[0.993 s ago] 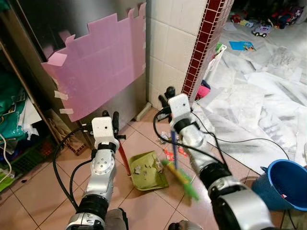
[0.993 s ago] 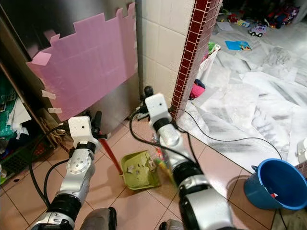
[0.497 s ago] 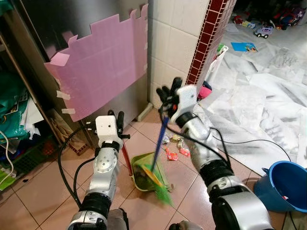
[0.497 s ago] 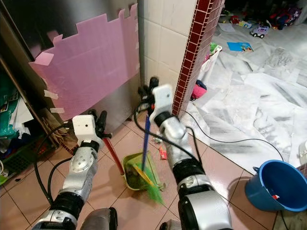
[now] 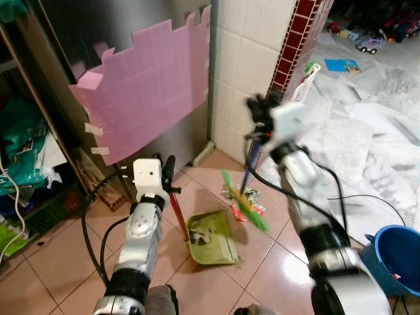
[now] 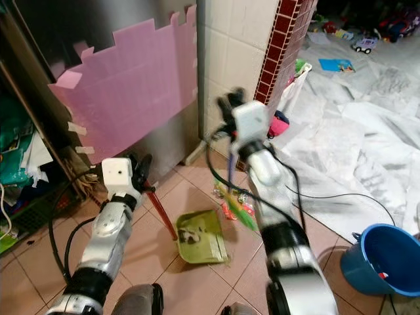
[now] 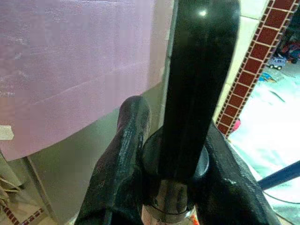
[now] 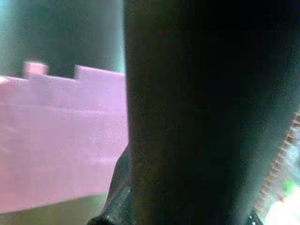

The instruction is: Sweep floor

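Note:
A green dustpan lies on the tan floor tiles with a few scraps of litter in it. Its red handle rises to my left gripper, which is shut on it; the left wrist view shows the black fingers clamped round the handle's dark end. My right gripper, blurred, is shut on the blue stick of a small broom. The broom's green bristles hang just right of the dustpan, over loose wrappers on the floor.
A pink foam sheet is taped to a steel cabinet beside a white tiled pillar with a red edge. A blue bucket stands at the right. White sheets, a black cable and toys cover the far floor.
My right arm has swung the broom up and to the right, away from the dustpan. The left gripper and dustpan have stayed put. The camera has shifted a little.

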### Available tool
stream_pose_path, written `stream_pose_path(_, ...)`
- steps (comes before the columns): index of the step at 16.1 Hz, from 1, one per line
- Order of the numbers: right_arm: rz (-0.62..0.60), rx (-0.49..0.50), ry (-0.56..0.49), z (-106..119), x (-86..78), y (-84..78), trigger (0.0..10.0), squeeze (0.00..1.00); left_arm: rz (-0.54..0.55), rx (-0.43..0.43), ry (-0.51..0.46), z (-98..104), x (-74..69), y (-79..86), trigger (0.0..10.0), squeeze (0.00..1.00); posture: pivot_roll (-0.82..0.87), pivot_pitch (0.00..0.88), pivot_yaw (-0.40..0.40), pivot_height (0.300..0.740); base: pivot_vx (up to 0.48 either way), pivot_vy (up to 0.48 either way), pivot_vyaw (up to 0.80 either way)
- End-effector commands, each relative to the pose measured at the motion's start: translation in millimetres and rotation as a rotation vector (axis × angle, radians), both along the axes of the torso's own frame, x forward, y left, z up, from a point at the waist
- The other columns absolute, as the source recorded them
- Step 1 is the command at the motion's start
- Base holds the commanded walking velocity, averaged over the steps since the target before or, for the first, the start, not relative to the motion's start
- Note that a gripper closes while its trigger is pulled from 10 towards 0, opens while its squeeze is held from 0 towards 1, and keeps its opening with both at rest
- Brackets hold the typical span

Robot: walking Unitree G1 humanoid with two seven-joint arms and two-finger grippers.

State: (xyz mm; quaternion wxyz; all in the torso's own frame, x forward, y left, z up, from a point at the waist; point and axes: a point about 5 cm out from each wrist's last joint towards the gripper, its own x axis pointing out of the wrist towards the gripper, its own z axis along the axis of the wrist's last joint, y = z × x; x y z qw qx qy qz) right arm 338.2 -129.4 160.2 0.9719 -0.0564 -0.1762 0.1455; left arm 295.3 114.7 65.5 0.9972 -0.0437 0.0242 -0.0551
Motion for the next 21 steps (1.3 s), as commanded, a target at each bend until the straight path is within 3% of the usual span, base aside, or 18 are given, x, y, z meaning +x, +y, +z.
stream_pose_path(1, -0.074, 0.026, 0.018, -3.7, -4.0, -7.2, 10.0, 0.00, -0.027, -0.020, 0.045, -7.2, -5.3, -0.7, 10.0, 0.00, 0.03, 0.002, -0.030, 0.740, 0.000, 0.000, 0.00)
stream_pose_path(6, -0.263, 0.020, 0.136, -26.5, -13.4, -28.5, 10.0, 0.00, 0.013, -0.016, 0.056, -5.9, -16.8, 7.6, 10.0, 0.00, 0.03, 0.000, -0.007, 0.740, 0.000, 0.000, 0.00)
stream_pose_path(10, -0.303, 0.080, 0.141, -26.3, -19.2, -35.6, 10.0, 0.00, 0.029, -0.034, 0.065, -5.9, -25.4, 11.6, 10.0, 0.00, 0.01, 0.000, 0.017, 0.740, 0.000, 0.000, 0.00)
stream_pose_path(14, -0.316, 0.055, 0.117, -23.4, -20.5, -35.1, 10.0, 0.00, -0.006, -0.036, 0.029, 7.3, -24.3, 10.1, 10.0, 0.00, 0.00, 0.000, 0.024, 0.740, 0.000, 0.360, -0.77)
stream_pose_path(21, -0.351, -0.084, 0.102, -22.7, -17.0, -35.1, 10.0, 0.00, -0.004, 0.014, -0.073, 35.5, -17.8, 13.6, 10.0, 0.00, 0.01, 0.000, 0.006, 0.740, 0.000, 0.119, 0.00)
